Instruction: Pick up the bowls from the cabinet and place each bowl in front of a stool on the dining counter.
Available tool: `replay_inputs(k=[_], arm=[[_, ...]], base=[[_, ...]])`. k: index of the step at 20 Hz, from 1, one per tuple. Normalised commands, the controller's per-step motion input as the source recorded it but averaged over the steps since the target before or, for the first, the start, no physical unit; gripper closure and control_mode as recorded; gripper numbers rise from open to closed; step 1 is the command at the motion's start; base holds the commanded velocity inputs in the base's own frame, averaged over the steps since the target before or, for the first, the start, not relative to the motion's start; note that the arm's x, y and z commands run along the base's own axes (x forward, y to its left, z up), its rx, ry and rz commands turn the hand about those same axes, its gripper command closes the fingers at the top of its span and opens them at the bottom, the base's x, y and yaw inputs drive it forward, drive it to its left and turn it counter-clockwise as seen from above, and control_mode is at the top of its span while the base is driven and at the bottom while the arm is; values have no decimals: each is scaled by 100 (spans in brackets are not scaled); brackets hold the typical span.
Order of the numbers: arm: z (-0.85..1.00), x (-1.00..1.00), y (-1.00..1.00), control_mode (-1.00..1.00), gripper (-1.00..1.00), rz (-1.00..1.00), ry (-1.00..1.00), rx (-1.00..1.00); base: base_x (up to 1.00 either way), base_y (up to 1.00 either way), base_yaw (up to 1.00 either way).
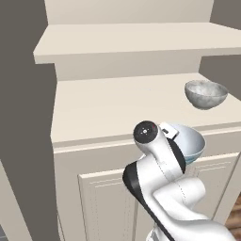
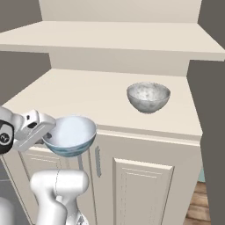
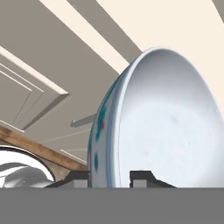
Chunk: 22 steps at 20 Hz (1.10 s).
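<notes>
Tool (image 2: 47, 137) grasps the rim of the round white bowl with blue pattern (image 2: 70, 135), off the cream cabinet's (image 2: 145, 176) front edge; the grey speckled stone-like bowl (image 2: 148, 97) sits near the ledge's right edge.

Soft, even rendered light (shadows faint), sharp throughout; source perhaps overhead.

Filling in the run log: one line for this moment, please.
phase: carry | end effector: shut on blue-patterned bowl rim, clear of cabinet | grey speckled bowl: on cabinet top
</notes>
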Motion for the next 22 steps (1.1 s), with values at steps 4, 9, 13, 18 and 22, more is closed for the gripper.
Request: replay_inputs(k=[4, 9, 13, 18, 22], arm=[[-9, 0, -1, -100, 100, 0, 0, 0], [0, 0, 0, -100, 100, 0, 0, 0], [0, 0, 0, -100, 100, 0, 0, 0], [0, -10, 0, 100, 100, 0, 0, 0], [0, 0, 0, 100, 100, 0, 0, 0]], base=[[0, 0, 0], [0, 0, 0], [0, 0, 0], [-16, 0, 0], [-62, 0, -3]])
